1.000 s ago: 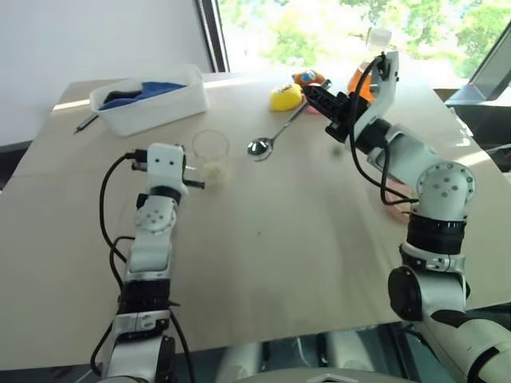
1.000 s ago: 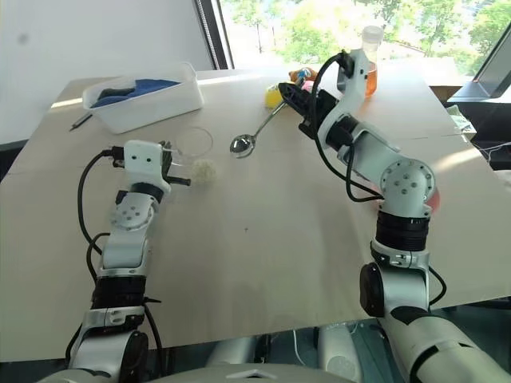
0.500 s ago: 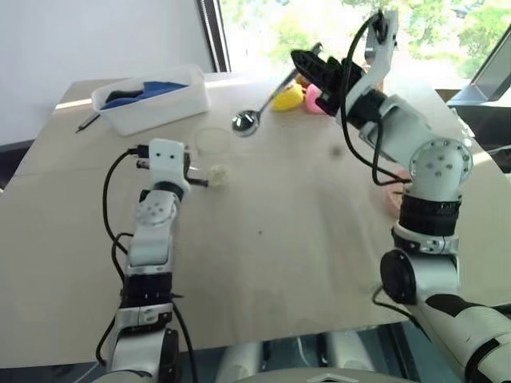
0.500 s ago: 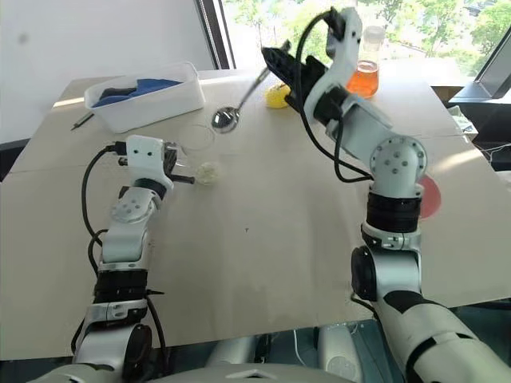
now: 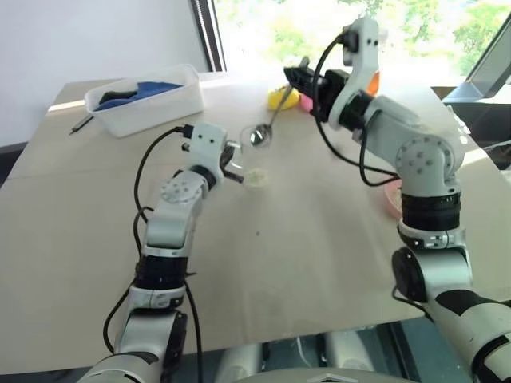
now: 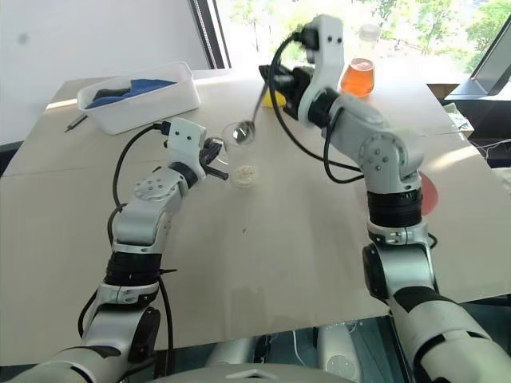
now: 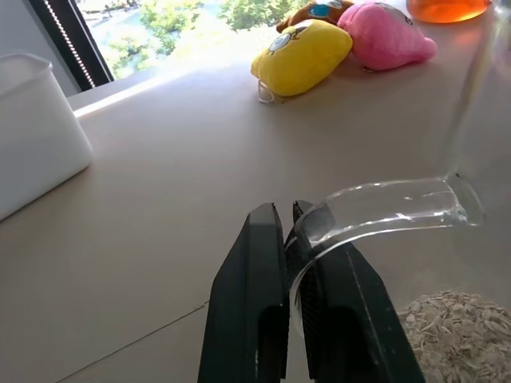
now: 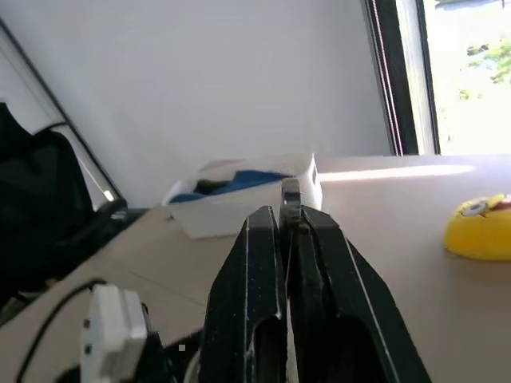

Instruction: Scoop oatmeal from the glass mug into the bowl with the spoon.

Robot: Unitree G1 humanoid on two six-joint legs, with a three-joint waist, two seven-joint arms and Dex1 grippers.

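Counts, largest first: I see one table [image 5: 319, 271], one white tub [image 5: 148, 100] with blue cloth at upper left of the head view, one pink bowl [image 5: 394, 197] half hidden behind my right arm at the right edge of the table, one flask of orange liquid [image 6: 358, 73] at top centre-right, two soft toys, yellow [image 7: 303, 57] and pink [image 7: 387, 37], with a third orange-brown one behind them that I cannot make out, one glass mug [image 6: 238, 134], one spoon [image 5: 263, 132], one dark stick [image 5: 82, 122] left of the tub.

Writing: no label or brand is legible on anything.

Right gripper [image 5: 297, 78], upper centre: fingers pressed together on the spoon's handle; the spoon slants down and its bowl sits at the mug's rim, whether inside or just above I cannot tell.

Left gripper [image 6: 217, 152], centre-left: closed tight on the mug's handle, mug standing on the table.

Oatmeal [image 6: 245, 173]: a small pale clump in the bottom of the mug in the head view.

View differences: left wrist view shows the clear handle [image 7: 383, 211] clamped between the black fingers [image 7: 251, 303] and the flakes close up, inside the glass. Right wrist view shows the handle end [image 8: 291, 194] poking above the closed fingers, the tub beyond.
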